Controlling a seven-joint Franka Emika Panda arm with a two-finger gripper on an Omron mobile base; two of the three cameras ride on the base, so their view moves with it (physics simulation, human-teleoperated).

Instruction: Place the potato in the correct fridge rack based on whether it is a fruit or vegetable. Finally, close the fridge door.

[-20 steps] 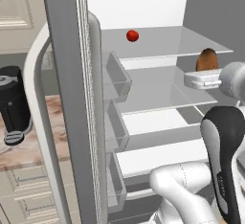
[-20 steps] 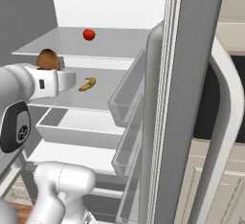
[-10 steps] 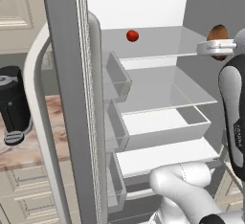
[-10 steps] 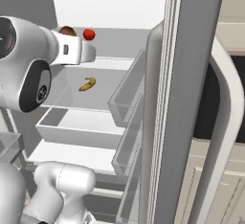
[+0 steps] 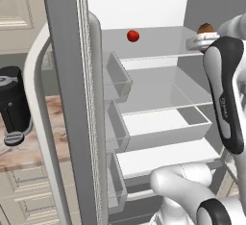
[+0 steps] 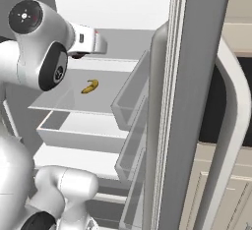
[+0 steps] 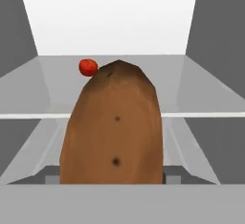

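Note:
The potato (image 5: pixel 205 28), a brown oval lump, is held in my gripper (image 5: pixel 204 37), which is shut on it at the right front edge of the fridge rack (image 5: pixel 158 46). In the hand view the potato (image 7: pixel 112 127) looms large, held just above the level of the rack (image 7: pixel 206 96), which stretches away behind it. The white hand (image 6: pixel 88 40) reaches into the fridge's upper part in the right base view.
A red round fruit (image 5: pixel 133 36) lies at the back of the top shelf. A banana (image 6: pixel 89 86) rests one shelf lower, above a drawer (image 5: pixel 166 128). The fridge door (image 5: pixel 72 99) stands wide open with bins (image 5: pixel 117 77). A black appliance (image 5: pixel 14 104) sits on the counter.
The arm has lifted the potato from the level of the lower shelf up to the top shelf's front edge. The red fruit and banana have not moved.

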